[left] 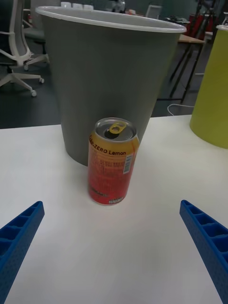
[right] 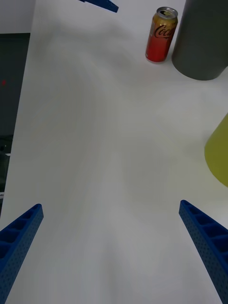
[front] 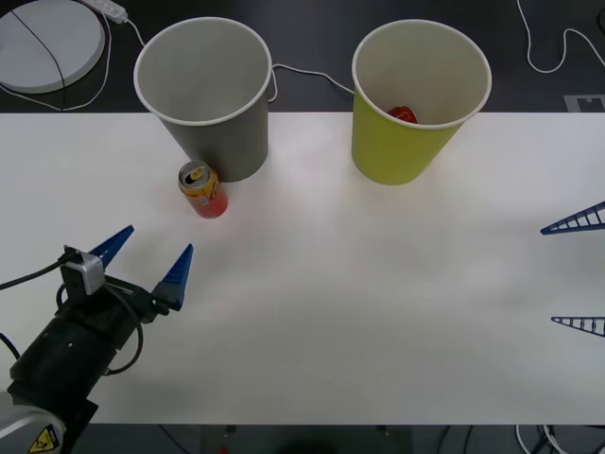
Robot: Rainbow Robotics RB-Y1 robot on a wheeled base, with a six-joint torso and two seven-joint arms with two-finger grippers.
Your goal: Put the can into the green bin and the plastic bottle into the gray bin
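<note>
We have the can (front: pixel 203 189) upright on the white table (front: pixel 378 312), long axis vertical, just beside the gray bin (front: pixel 203 95), at that bin's near side; touching or not, we can't tell. The green bin (front: pixel 421 99) sits well apart toward the robot's right, with 1 red item (front: pixel 403 114) already inside, too hidden to name.

Left gripper (front: pixel 151 258) is wide open, holds nothing, low over the table, pointing at the can. In the left wrist view the can (left: pixel 112 161) stands centered between the 2 blue fingers (left: pixel 19 237), ahead of them, not yet between the tips. So a straight advance looks like enough, in our judgement.

Right gripper (front: pixel 577 274) waits at the table's right edge, also open and empty, far from the can. Left arm is clearly nearer.

Risk: the gray bin wall right behind the can could get bumped.
</note>
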